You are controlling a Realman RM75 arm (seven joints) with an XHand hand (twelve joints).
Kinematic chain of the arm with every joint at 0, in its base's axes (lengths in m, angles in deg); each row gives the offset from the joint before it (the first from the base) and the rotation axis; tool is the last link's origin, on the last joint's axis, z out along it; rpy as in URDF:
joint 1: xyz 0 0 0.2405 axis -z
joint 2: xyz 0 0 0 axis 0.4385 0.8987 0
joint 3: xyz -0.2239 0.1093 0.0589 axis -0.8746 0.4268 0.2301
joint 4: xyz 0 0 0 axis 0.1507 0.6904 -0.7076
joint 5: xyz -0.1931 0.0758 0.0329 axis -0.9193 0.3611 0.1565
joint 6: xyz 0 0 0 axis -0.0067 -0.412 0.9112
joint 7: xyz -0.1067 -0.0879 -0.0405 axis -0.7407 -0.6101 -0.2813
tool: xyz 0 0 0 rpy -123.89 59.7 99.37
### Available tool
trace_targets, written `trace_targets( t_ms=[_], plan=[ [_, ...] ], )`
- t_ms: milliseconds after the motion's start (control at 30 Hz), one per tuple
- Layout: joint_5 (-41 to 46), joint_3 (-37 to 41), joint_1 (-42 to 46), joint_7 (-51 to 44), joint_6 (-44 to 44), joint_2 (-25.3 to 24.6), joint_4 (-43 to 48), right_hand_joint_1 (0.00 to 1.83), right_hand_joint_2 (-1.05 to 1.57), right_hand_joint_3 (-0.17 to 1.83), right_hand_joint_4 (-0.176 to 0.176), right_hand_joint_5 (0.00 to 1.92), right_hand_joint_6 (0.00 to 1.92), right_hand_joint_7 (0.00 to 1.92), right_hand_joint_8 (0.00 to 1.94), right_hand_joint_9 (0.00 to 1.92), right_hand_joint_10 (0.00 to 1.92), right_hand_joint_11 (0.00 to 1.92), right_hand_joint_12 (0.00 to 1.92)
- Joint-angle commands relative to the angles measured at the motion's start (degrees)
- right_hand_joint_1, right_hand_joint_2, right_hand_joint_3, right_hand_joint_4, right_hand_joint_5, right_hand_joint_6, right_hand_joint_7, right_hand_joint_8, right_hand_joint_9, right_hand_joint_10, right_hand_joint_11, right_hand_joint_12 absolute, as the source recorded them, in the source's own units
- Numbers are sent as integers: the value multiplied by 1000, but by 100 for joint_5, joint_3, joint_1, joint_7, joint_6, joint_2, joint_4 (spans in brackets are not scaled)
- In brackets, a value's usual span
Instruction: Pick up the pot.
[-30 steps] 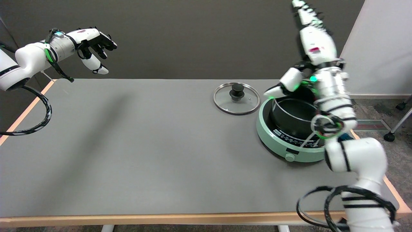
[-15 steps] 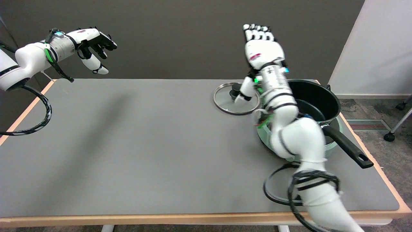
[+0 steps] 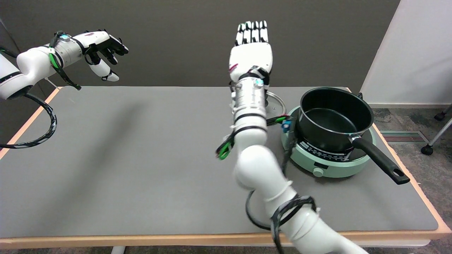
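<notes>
Fingers [image 3: 251, 31] of the right hand [image 3: 250, 53] are straight, held side by side, and grasp nothing. Compared with a second ago, this hand has swung to the left of the pot [image 3: 333, 118], well apart from it. The pot sits on the green cooker [image 3: 328, 165], uncovered, its handle [image 3: 379, 160] free, so the pick-up seems not started.
</notes>
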Motion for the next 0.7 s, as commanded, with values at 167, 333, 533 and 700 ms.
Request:
trace_targets(
  t_ms=[167, 333, 533, 700],
  plan=[
    [-4163, -2854, 1027, -764, -4428, -714, -623, 1341, -550, 666, -176, 57, 57, 57, 57, 57, 57, 57, 57],
    [-4368, -3202, 1344, -892, -5473, -709, -826, 1334, -552, 672, -176, 56, 56, 56, 56, 56, 56, 56, 56],
    [-4376, -3228, 1670, -852, -6291, -631, -811, 1342, -561, 745, -143, 49, 49, 49, 49, 49, 49, 49, 49],
    [-4346, -3199, 1936, -865, -6360, -589, -579, 1346, -577, 770, -135, 48, 48, 48, 48, 48, 48, 48, 48]
  ],
)
